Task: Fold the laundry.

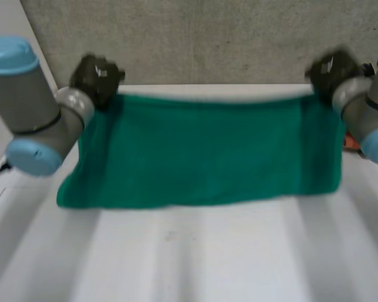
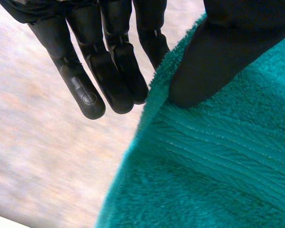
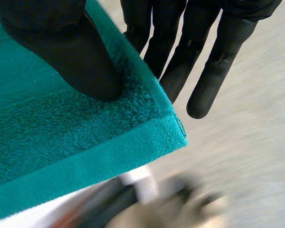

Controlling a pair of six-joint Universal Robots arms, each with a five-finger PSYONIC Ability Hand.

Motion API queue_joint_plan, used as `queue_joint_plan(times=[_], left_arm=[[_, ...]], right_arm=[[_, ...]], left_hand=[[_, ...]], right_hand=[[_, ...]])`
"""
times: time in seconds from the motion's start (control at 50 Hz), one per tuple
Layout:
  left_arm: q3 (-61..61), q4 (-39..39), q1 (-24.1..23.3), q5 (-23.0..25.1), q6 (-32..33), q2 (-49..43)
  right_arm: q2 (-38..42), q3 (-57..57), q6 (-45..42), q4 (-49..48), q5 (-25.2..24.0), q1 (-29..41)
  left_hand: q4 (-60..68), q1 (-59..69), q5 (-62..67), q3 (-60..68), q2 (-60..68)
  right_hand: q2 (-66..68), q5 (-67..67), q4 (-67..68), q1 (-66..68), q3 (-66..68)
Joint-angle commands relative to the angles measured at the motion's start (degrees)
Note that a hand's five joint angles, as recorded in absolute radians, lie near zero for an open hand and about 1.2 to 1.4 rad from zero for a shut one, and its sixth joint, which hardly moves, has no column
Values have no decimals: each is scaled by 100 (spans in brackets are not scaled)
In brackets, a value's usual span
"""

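Note:
A teal green towel [image 1: 208, 151] hangs spread out over the white table [image 1: 195, 251], held up by its two far corners. My left hand [image 1: 97, 78] pinches the far left corner. In the left wrist view its thumb [image 2: 218, 57] presses on the towel [image 2: 218, 175] against straight fingers [image 2: 109, 61] behind the edge. My right hand [image 1: 331, 72] pinches the far right corner. In the right wrist view its thumb [image 3: 66, 52] lies on the towel [image 3: 47, 137] by its hemmed corner, with the fingers [image 3: 213, 71] behind.
A grey wall [image 1: 208, 38] stands just behind the table's far edge. A small orange-red object [image 1: 351, 143] shows beside my right arm. The table's bare surface stretches in front of the towel.

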Motion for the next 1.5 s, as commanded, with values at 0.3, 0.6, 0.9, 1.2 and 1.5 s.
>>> queue_joint_plan(times=[0.3,0.6,0.9,1.2,1.5], left_arm=[[162,1867,421,-386,-735,820],[-3213,3282,422,-88,-647,391],[-5348,2659,632,-96,266,1785],[-7011,-23,580,158,1550,4345],[-4560,1514,175,229,1463,1262]], right_arm=[[-522,581,880,-3009,-225,254],[523,1943,1101,-1735,-981,192],[-1074,3490,925,928,-955,-247],[-2658,4967,-1246,2600,-999,-1320],[-638,3210,-112,367,-454,-547]], left_hand=[[1113,1489,1239,1161,1137],[1113,1489,1239,1161,1137],[1113,1489,1239,1161,1137],[1113,1489,1239,1161,1137],[1113,1489,1239,1161,1137]], right_hand=[[1200,1261,1142,1492,1151],[1200,1261,1142,1492,1151],[1200,1261,1142,1492,1151],[1200,1261,1142,1492,1151],[1200,1261,1142,1492,1151]])
